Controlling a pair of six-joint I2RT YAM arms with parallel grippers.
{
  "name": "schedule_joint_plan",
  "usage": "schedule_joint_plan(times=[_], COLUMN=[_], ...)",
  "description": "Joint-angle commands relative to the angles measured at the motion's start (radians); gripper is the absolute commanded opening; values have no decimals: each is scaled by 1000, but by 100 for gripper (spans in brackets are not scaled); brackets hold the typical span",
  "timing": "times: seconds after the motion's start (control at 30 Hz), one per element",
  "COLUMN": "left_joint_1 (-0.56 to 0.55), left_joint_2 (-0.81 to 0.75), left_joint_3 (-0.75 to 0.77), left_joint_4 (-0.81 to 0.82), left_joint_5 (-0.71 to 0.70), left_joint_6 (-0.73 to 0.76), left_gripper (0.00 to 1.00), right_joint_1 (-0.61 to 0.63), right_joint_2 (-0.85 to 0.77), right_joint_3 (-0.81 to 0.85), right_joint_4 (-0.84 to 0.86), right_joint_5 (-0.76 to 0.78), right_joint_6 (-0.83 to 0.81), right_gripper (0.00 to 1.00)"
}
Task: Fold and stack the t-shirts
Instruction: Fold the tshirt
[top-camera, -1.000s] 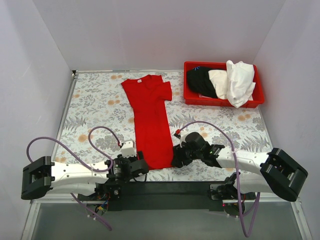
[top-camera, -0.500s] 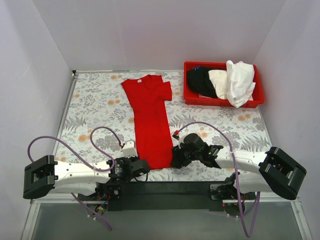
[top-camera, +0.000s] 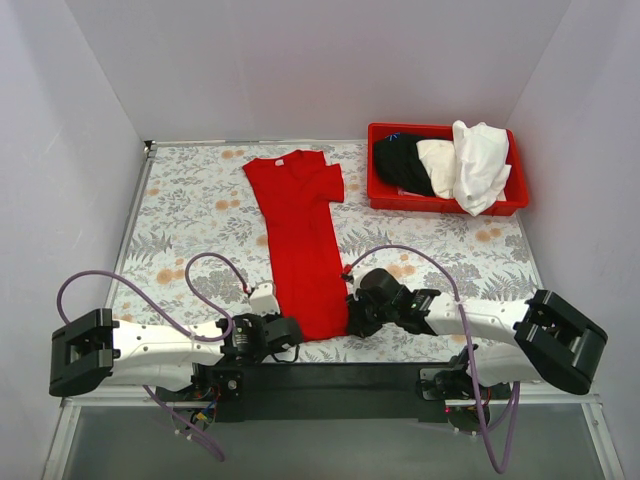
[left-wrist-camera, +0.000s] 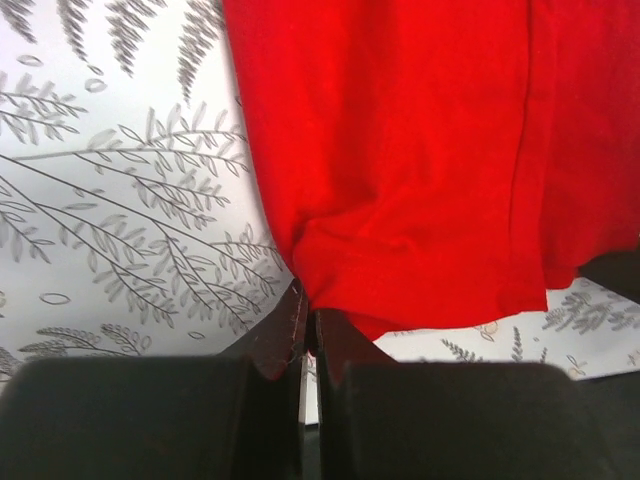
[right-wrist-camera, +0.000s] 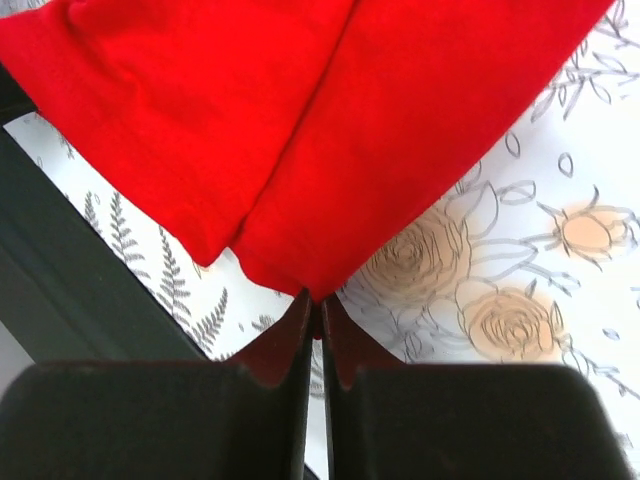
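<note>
A red t-shirt (top-camera: 302, 230) lies on the floral table, folded into a long strip running from the far middle toward the near edge. My left gripper (left-wrist-camera: 308, 322) is shut on its near left hem corner (left-wrist-camera: 330, 290). My right gripper (right-wrist-camera: 314, 305) is shut on the near right hem corner (right-wrist-camera: 300, 260). In the top view both grippers sit at the strip's near end, the left (top-camera: 283, 328) and the right (top-camera: 350, 318). Black (top-camera: 400, 163), cream (top-camera: 438, 160) and white (top-camera: 480, 162) t-shirts are heaped in the red bin.
The red plastic bin (top-camera: 445, 205) stands at the far right of the table. A black base rail (top-camera: 330, 378) runs along the near edge just behind both grippers. White walls close the table on three sides.
Both grippers have closed onto the hem corners of the red t-shirt. Each arm has crept slightly inward and forward toward the strip's near end.
</note>
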Motion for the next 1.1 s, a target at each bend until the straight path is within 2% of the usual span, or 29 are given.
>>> schedule_joint_plan(times=[0.0, 0.43, 0.5, 0.7, 0.87, 1.07], left_joint_1=[-11, -46, -50, -37, 44, 290], left_joint_2=[21, -31, -51, -192, -207, -249], left_joint_3=[-47, -44, -37, -35, -11, -41], left_joint_4=[-80, -19, -22, 9, 58, 157], left_joint_5=[211, 433, 410, 260, 219, 264], left_joint_6=[-124, 63, 48, 12, 78, 231], left_gripper=[0, 0, 0, 0, 0, 0], right_joint_1=[12, 65, 71, 70, 52, -5], right_joint_2=[-60, -174, -198, -189, -56, 78], right_joint_3=[44, 56, 91, 209, 327, 410], right_joint_4=[-127, -427, -455, -446, -408, -349], right_joint_5=[30, -131, -115, 91, 191, 228], right_joint_6=[-28, -38, -35, -32, -81, -132], right_gripper=[1, 1, 1, 1, 1, 1])
